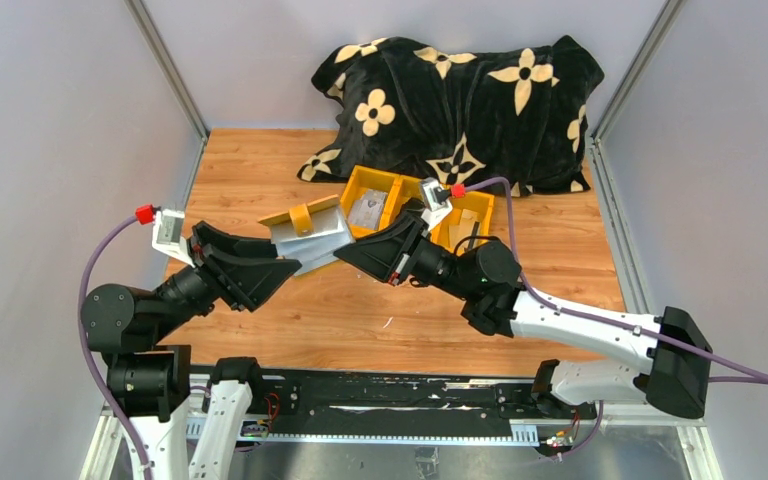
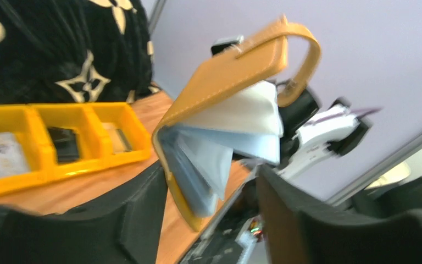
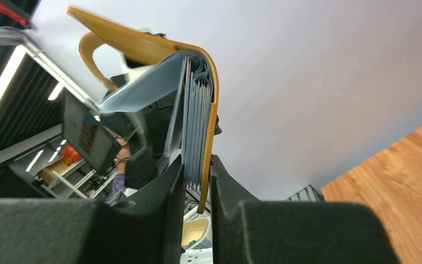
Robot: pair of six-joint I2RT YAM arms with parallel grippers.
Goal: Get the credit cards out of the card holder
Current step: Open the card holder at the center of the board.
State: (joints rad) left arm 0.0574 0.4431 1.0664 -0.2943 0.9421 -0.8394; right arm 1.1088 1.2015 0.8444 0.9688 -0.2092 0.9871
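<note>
Mustard-yellow and spread open, the card holder (image 1: 310, 232) is seen from the top camera lifted off the wooden tabletop (image 1: 360, 320). It is carried between the left gripper (image 1: 285, 262) and the right gripper (image 1: 352, 250), just in front of the yellow three-compartment bin (image 1: 360, 190). It is judged to be held up so that its sleeves hang free for picking.

From the left wrist, the card holder (image 2: 225, 71) is shown with one leaf raised and its pale sleeves (image 2: 236, 126) fanned out. The left gripper (image 2: 209, 190) is parted wide around the lower leaf, which lies close against one finger only, so nothing is clamped there.

From the right wrist, the right gripper (image 3: 196, 170) is closed on the hanging leaf of the card holder (image 3: 143, 44) and on the stack of sleeves (image 3: 195, 126) beside it, so the weight is judged to be borne here. No credit cards can be told apart from the sleeves; they are judged to be inside.
</note>
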